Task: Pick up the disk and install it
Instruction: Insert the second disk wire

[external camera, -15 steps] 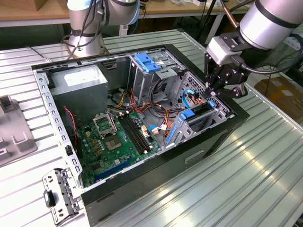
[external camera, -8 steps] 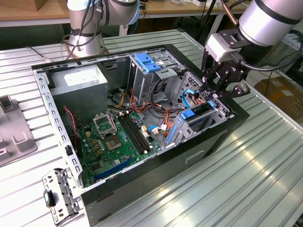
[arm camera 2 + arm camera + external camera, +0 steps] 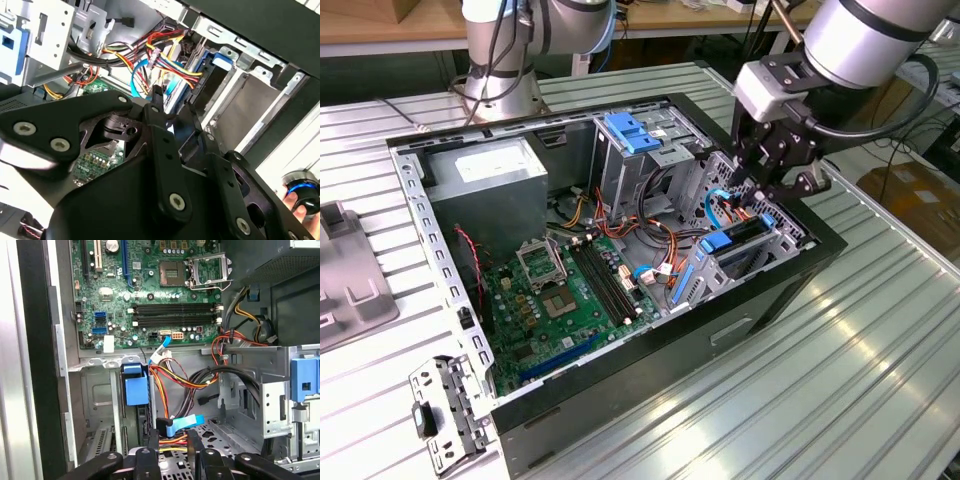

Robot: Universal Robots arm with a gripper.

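The disk (image 3: 734,240), dark with blue plastic rails, sits on edge in the drive cage at the front corner of the open computer case (image 3: 790,275), toward the exterior view's right. In the first wrist view its blue rail end (image 3: 136,386) stands in the cage slot. My gripper (image 3: 765,190) hangs just above the disk and is open. Its black fingers (image 3: 146,462) straddle the coloured cable bundle (image 3: 172,437) and hold nothing. In the second wrist view the gripper (image 3: 175,107) points into the cage beside the blue rail (image 3: 223,58).
A green motherboard (image 3: 565,295) lies on the case floor, and a grey power-supply box (image 3: 490,175) fills the far corner. A blue latch handle (image 3: 632,132) tops the upper bay. A loose metal bracket (image 3: 445,415) lies on the table. Another arm's base (image 3: 500,60) stands behind.
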